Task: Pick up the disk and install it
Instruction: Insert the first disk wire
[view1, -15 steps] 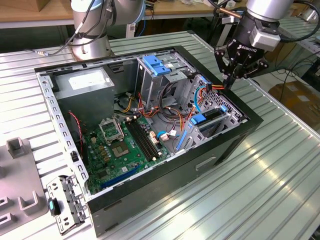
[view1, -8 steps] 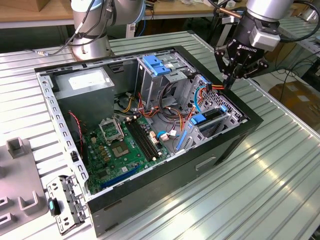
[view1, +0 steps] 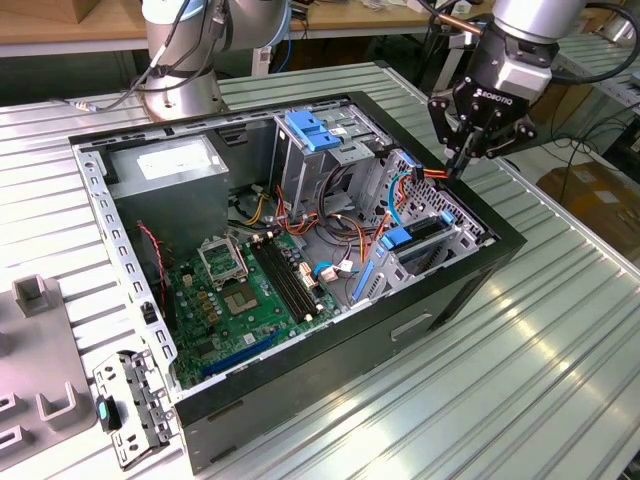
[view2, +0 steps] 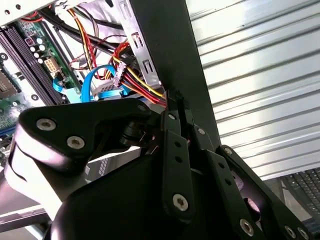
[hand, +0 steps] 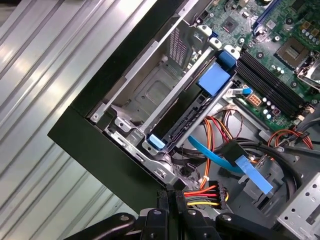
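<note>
Exterior view shows the end effector (view1: 462, 165) hovering at the far corner of the open computer case (view1: 250, 400) on the ribbed worktop (view1: 520, 380), its fingers drawn together on a bundle of red, yellow and black wires (hand: 202, 196) by the case wall. Just below it, the disk (view1: 425, 232) sits edge-up in the drive cage (hand: 150, 95), blue rails visible in the first wrist view.

Ribbed metal table (view1: 560, 330), matt black claw (view1: 462, 160).

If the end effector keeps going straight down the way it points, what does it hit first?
Most likely the black computer case wall just below the fingertips; depth is uncertain.
</note>
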